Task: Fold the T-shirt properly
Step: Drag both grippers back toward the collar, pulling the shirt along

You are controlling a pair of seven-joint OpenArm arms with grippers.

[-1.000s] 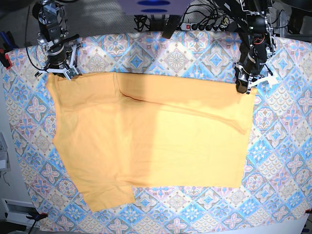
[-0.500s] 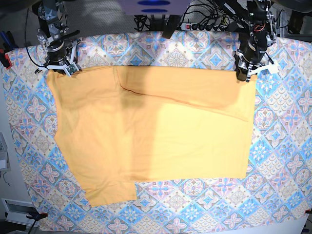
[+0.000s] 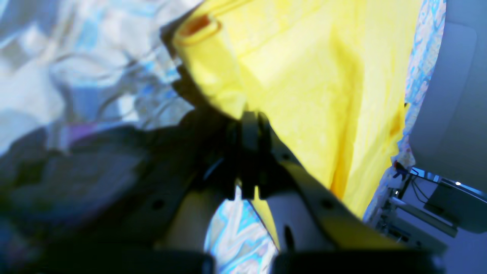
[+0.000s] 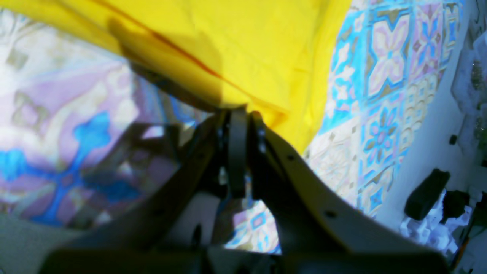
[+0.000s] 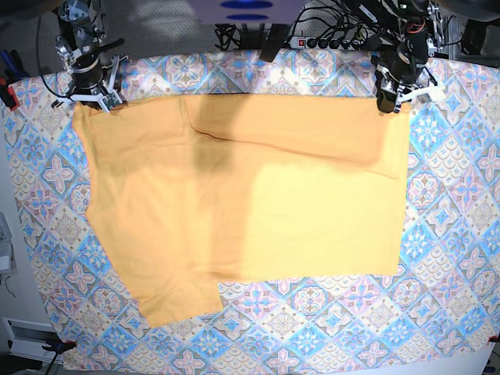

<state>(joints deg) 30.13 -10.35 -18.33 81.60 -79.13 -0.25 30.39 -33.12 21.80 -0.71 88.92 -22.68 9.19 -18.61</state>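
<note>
The pale yellow-orange T-shirt (image 5: 242,195) lies spread over the patterned tablecloth (image 5: 445,234), its far edge stretched between both arms. On the base view's right, my left gripper (image 5: 388,105) is shut on the shirt's far right corner; the left wrist view shows its jaws (image 3: 249,125) pinched on the yellow T-shirt (image 3: 304,76). At the far left corner of the cloth, my right gripper (image 5: 95,100) is shut on the fabric, and the right wrist view shows the jaws (image 4: 239,118) clamping the T-shirt (image 4: 228,42) edge. A sleeve sticks out at the near left.
A power strip and cables (image 5: 328,39) lie beyond the table's far edge. The tablecloth (image 4: 380,95) runs to the table's edges on all sides. Grey floor shows at the left edge (image 5: 8,234).
Both grippers have pulled the shirt's far edge away toward the back of the table. The whole shirt slid that way and lies flatter.
</note>
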